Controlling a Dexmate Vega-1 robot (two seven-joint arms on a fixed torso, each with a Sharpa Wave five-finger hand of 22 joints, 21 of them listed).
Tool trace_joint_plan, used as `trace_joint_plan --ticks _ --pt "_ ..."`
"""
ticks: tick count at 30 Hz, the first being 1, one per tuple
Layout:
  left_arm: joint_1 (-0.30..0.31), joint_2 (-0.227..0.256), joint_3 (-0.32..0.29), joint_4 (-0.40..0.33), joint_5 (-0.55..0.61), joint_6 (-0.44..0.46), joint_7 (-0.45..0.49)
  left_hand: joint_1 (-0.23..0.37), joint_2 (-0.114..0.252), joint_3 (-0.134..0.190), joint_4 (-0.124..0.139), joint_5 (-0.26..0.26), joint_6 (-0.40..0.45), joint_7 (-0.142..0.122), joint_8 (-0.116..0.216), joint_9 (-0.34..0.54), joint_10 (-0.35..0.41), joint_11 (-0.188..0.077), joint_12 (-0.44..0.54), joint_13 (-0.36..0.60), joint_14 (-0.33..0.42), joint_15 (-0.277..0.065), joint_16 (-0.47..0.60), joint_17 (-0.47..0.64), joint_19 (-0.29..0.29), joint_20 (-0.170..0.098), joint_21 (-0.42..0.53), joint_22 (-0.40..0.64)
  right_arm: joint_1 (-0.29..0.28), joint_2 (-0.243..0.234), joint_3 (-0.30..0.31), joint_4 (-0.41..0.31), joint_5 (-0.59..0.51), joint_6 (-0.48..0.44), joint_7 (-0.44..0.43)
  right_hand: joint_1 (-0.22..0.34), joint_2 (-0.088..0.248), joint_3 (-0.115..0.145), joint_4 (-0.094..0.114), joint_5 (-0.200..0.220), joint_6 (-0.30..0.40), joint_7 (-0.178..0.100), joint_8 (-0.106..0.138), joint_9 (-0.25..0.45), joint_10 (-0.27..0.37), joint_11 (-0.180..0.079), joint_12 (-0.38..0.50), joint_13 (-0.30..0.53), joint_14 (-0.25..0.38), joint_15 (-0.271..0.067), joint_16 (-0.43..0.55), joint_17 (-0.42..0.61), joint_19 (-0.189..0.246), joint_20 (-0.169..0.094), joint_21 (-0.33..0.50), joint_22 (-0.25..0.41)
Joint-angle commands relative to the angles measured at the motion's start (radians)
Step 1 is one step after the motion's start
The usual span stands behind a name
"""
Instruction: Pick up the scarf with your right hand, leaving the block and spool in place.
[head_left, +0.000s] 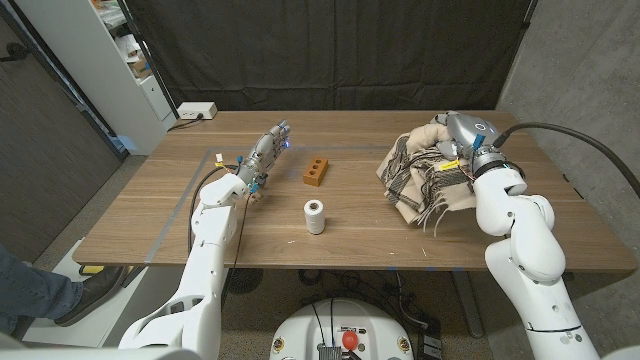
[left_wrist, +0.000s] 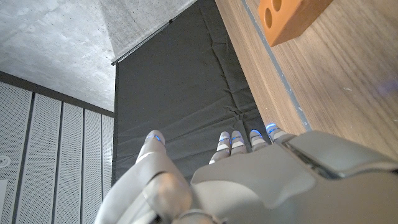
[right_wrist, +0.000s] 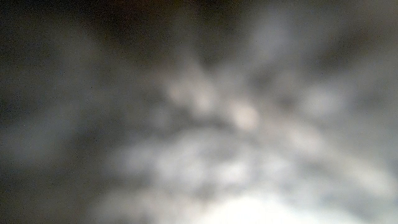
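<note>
- We see the left robot hand held above the worktop at the left, fingers stretched out and slightly apart, holding nothing; the left wrist view shows its fingertips straight.
- An orange block with three holes lies just right of that hand, apart from it.
- A white spool stands upright nearer the front edge, below the block, well apart from the scarf.
- The beige striped scarf sits bunched on the worktop at the right.
- The right robot hand is buried in the scarf's top; we cannot tell its grip. The right wrist view is blurred.
</note>
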Motion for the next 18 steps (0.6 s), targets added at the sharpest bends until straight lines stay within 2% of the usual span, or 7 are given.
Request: trace_joint_plan --ticks 1,18 --pt "-0.005 -0.002 0.001 0.004 0.004 0.005 0.005 0.002 0.006 -0.003 -0.002 -0.001 -0.001 0.003 0.001 0.006 -0.007 -0.004 -0.001 0.002 -0.008 0.001 0.000 0.003 -0.076 -0.007 0.004 0.005 0.010 0.008 0.011 -0.020 -0.007 0.011 0.009 0.013 0.010 0.002 -0.002 0.004 0.010 0.003 0.009 0.004 0.012 -0.003 -0.002 0.006 0.038 -0.166 0.009 0.001 -0.006 -0.074 0.012 -0.001" --pt "0.006 -0.002 -0.003 -0.011 0.003 0.008 0.010 0.003 0.007 -0.004 -0.003 -0.002 -0.001 0.003 0.001 0.006 -0.007 -0.005 -0.001 0.002 -0.008 0.002 0.000 0.003 -0.077 -0.008 0.004 0.005 0.031 0.013 0.010 -0.003 0.005 0.033 -0.011 0.015 0.008 0.004 -0.004 0.004 0.011 0.002 0.016 0.011 0.021 -0.007 -0.012 0.012 0.041 -0.166 0.012 0.001 -0.014 -0.074 0.038 -0.014"
